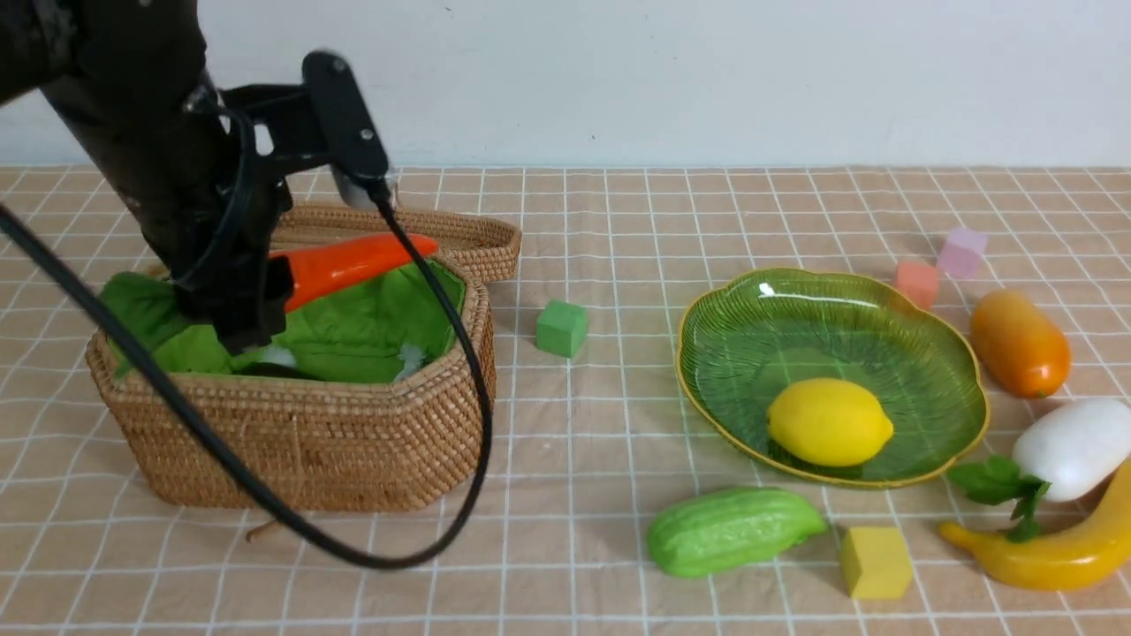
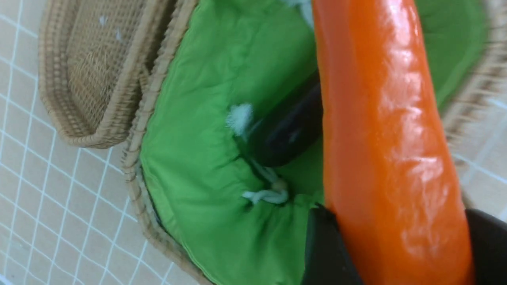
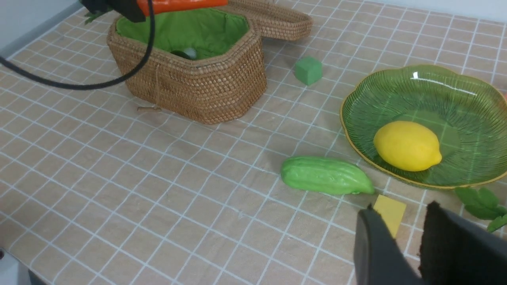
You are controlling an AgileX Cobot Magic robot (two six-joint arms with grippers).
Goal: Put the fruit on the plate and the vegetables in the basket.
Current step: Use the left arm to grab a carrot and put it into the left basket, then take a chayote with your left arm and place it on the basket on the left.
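Observation:
My left gripper (image 2: 400,237) is shut on the thick end of the orange carrot (image 1: 353,263), holding it level over the wicker basket (image 1: 300,433). A dark eggplant (image 2: 285,134) lies on the basket's green lining. The lemon (image 1: 829,422) sits in the green plate (image 1: 822,322). The mango (image 1: 1020,343), white radish (image 1: 1074,446) and banana (image 1: 1051,552) lie to the plate's right. The light-green gourd (image 1: 729,530) lies in front of the plate. My right gripper (image 3: 400,208) shows only in its wrist view. It is slightly open and empty above the cloth near the yellow cube.
The basket's lid (image 1: 459,238) lies open behind it. Foam cubes are scattered about: green (image 1: 561,328) between basket and plate, yellow (image 1: 875,561) beside the gourd, pink (image 1: 916,283) and lilac (image 1: 961,252) behind the plate. A black cable (image 1: 371,556) loops in front of the basket.

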